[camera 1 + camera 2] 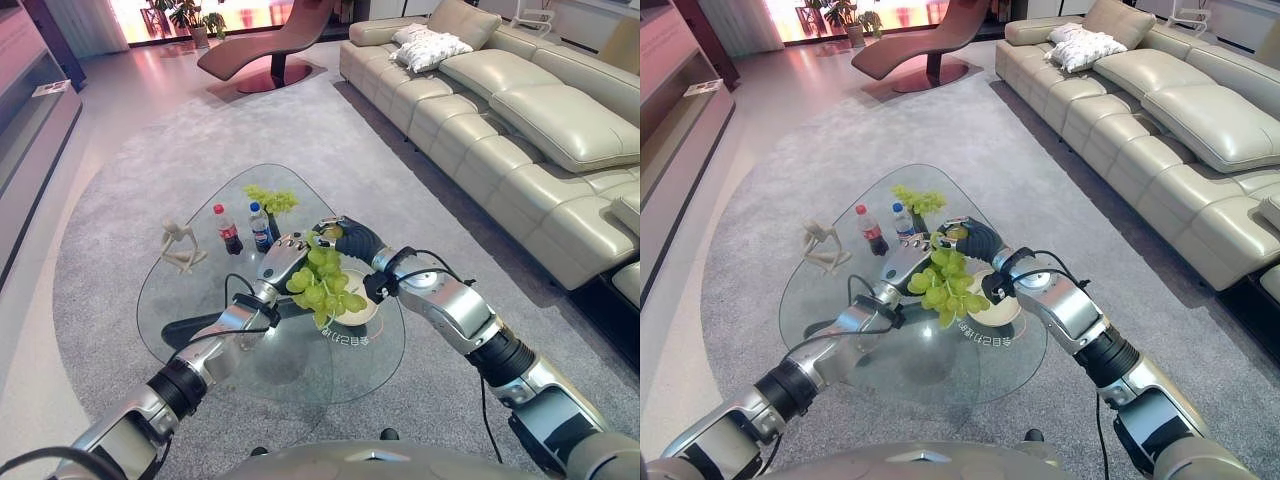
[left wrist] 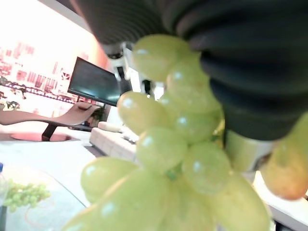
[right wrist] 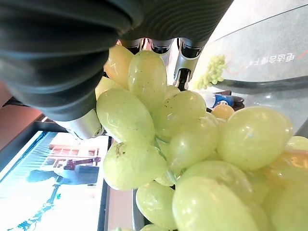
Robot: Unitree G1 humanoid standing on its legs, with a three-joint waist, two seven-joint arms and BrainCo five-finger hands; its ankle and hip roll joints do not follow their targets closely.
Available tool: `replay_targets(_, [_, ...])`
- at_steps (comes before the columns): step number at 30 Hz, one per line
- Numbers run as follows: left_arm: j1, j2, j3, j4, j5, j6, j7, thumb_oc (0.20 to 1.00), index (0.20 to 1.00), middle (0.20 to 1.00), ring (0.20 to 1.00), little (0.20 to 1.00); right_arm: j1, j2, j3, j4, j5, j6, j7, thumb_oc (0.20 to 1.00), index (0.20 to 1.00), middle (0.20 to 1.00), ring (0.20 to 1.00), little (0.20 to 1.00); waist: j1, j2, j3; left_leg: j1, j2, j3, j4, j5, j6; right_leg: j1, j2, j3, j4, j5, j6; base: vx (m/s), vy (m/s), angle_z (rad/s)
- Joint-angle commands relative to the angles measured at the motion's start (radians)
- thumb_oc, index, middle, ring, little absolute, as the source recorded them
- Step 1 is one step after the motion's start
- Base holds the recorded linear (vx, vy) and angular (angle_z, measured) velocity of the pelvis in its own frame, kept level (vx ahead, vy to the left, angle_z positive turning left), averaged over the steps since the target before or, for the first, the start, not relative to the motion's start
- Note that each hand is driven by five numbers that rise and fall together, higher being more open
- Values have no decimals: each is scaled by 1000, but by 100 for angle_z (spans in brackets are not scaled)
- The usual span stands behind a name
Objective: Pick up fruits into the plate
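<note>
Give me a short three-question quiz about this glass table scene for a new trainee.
1. True or false: the bunch of green grapes hangs above the plate.
2. Which stands nearest the small figurine? A) red-capped bottle B) the plate C) sofa
3. Fill in: the second bunch of grapes lies on the far part of the glass ____.

Key: 1 true; 2 A; 3 table. The left hand and right hand meet at the top of the bunch.
</note>
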Motion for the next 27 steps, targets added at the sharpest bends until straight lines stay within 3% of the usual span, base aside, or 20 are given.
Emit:
replay_targets(1, [-206,-37,47,16,-70,-28,91,200,200,200,200,200,-80,136,80,-105,41,-59,113,1000,1000,1000,1000,1000,19,-32,14,-9,12,0,24,-105,16,34,-37,-58,42,-84,39,0,0,0])
replay_targets(8, [-202,-41,109,-16,-154,-39,114,200,200,200,200,200,-75,136,80,-91,42,-65,122,1000,1000,1000,1000,1000,29,-36,12,-8,12,-9,25,-104,15,38,-34,-60,43,-84,35,0,0,0])
replay_targets(15, [-204,-57,158,-40,-260,-15,104,200,200,200,200,200,-66,136,79,-88,21,-71,137,1000,1000,1000,1000,1000,30,-39,12,-5,13,-15,25,-103,15,41,-33,-56,47,-86,32,0,0,0])
replay_targets(27, [-226,-83,188,-88,-316,34,114,200,200,200,200,200,-69,144,86,-86,5,-74,128,1000,1000,1000,1000,1000,29,-39,13,-2,10,-21,29,-107,18,46,-31,-50,49,-89,28,0,0,0])
